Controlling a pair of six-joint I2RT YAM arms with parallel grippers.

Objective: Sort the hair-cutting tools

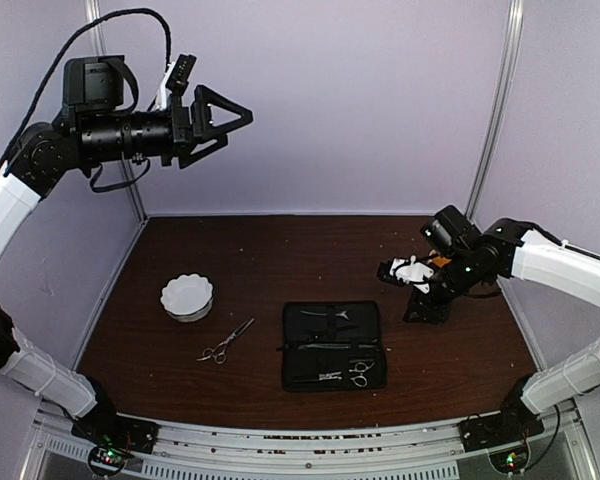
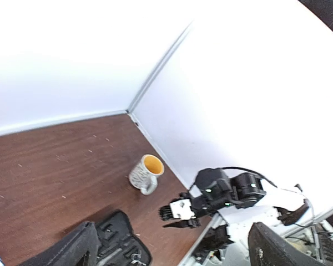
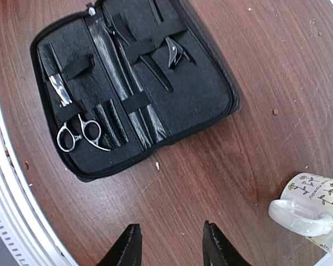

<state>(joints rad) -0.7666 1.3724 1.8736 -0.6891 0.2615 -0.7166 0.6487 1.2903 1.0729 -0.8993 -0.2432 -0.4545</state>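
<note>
One pair of thin silver scissors (image 1: 226,342) lies loose on the brown table, left of the open black zip case (image 1: 333,320). A second pair of scissors (image 3: 75,133) sits strapped in the case, beside narrow black pieces (image 3: 108,119) and a black clip (image 3: 175,52). My right gripper (image 3: 169,246) hovers low over bare table right of the case, open, with nothing between its fingers; in the top view the right gripper (image 1: 392,272) is seen to the case's upper right. My left gripper (image 1: 230,125) is raised high at the back left, open and empty.
A white fluted bowl (image 1: 187,297) stands left of the loose scissors. A patterned mug (image 3: 311,208) with a yellow inside stands close to the right gripper, and the left wrist view shows the mug (image 2: 145,173) near the right wall. Purple walls enclose the table.
</note>
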